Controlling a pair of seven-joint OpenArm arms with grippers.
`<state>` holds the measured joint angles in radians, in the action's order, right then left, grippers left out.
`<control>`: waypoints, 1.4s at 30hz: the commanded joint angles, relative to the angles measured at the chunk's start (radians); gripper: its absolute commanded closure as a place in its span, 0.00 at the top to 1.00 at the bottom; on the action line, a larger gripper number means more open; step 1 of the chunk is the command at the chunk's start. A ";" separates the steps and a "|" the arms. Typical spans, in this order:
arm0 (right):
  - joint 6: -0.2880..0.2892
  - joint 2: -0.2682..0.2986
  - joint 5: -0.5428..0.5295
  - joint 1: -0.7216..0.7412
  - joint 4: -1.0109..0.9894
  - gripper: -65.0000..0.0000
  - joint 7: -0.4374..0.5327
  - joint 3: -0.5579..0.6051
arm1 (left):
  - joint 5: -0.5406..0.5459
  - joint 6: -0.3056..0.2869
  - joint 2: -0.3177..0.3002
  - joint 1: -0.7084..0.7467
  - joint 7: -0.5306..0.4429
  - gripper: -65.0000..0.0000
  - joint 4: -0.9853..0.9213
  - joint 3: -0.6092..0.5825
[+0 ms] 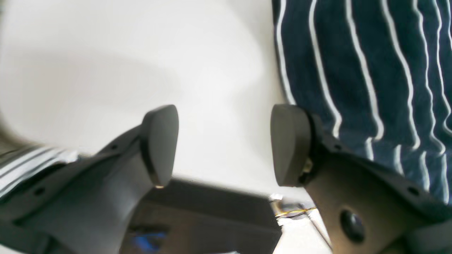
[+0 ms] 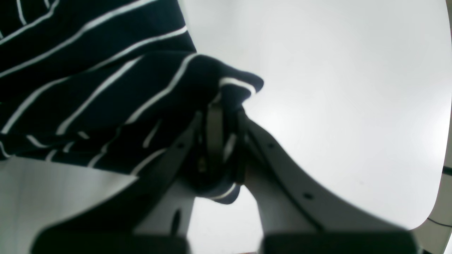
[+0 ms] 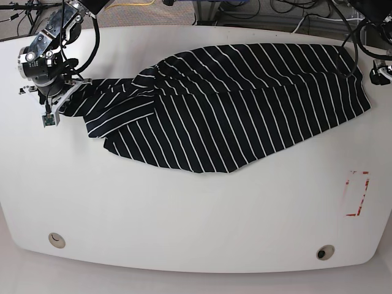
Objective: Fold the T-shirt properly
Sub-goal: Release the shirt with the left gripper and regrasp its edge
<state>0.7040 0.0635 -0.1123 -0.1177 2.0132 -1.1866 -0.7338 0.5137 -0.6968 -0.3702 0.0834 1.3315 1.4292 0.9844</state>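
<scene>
Between right gripper (image 2: 222, 141) pads: pinched edge of soft black white-striped T-shirt (image 3: 233, 104)
Left gripper (image 1: 224, 144): wide, empty
Progress: crumpled; folding remains

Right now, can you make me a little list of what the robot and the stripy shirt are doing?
shirt: T-shirt spread out, rumpled, on the white table
right end effector: shut on the T-shirt's edge
left end effector: open, empty, beside the shirt
folding: not tidy yet
</scene>
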 commanded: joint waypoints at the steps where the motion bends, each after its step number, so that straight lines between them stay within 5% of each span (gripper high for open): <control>1: -0.006 0.012 -0.008 0.010 0.017 0.00 0.018 -0.003 | 0.023 -0.001 -0.025 -0.024 -0.033 0.59 -0.021 -0.011; 34: -0.006 0.012 -0.008 0.013 0.017 0.00 0.018 -0.003 | 0.026 -0.001 0.053 -0.139 -0.085 0.59 -0.267 -0.169; 37: -0.006 0.012 -0.008 0.014 0.017 0.00 0.018 -0.003 | 0.026 -0.001 0.069 -0.141 -0.085 0.50 -0.267 -0.187; 42: -0.006 0.012 -0.008 0.014 0.017 0.00 0.018 -0.003 | 0.026 -0.001 0.072 -0.142 -0.088 0.19 -0.268 -0.226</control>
<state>0.7044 0.0639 -0.1127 -0.1146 2.0132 -1.1866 -0.7341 0.5961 -0.7048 -0.2993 -0.0666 1.1797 1.1667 0.7742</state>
